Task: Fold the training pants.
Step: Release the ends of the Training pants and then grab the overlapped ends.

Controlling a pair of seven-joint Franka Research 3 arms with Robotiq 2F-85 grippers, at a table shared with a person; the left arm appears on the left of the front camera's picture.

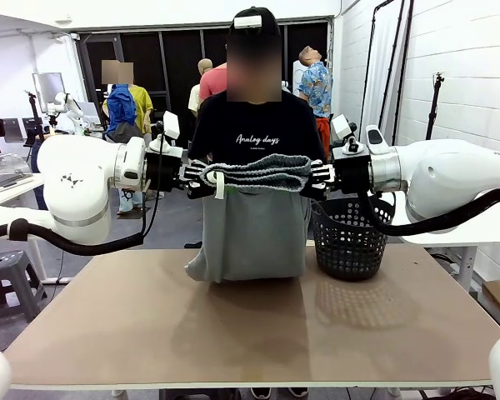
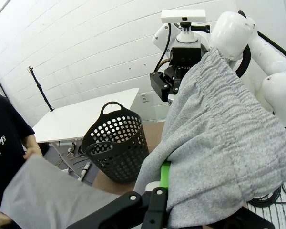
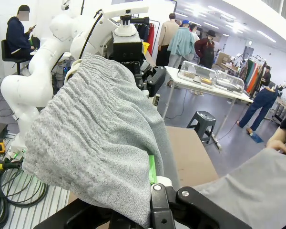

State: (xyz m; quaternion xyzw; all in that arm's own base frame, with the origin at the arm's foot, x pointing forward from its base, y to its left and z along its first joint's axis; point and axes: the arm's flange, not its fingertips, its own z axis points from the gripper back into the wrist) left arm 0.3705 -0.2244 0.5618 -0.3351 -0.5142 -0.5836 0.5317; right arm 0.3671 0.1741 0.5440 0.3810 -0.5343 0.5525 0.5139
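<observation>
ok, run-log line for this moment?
left gripper: shut on training pants waistband | right gripper: shut on waistband | pants: hang over table | person's hand: at fabric edge

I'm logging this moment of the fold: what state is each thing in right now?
training pants: lifted, waistband stretched between both tools, legs hanging down.
left tool: shut on one end of the waistband.
right tool: shut on the other end.
basket: upright on the table, looks empty.
person's hand: at the edge of the hanging fabric.
</observation>
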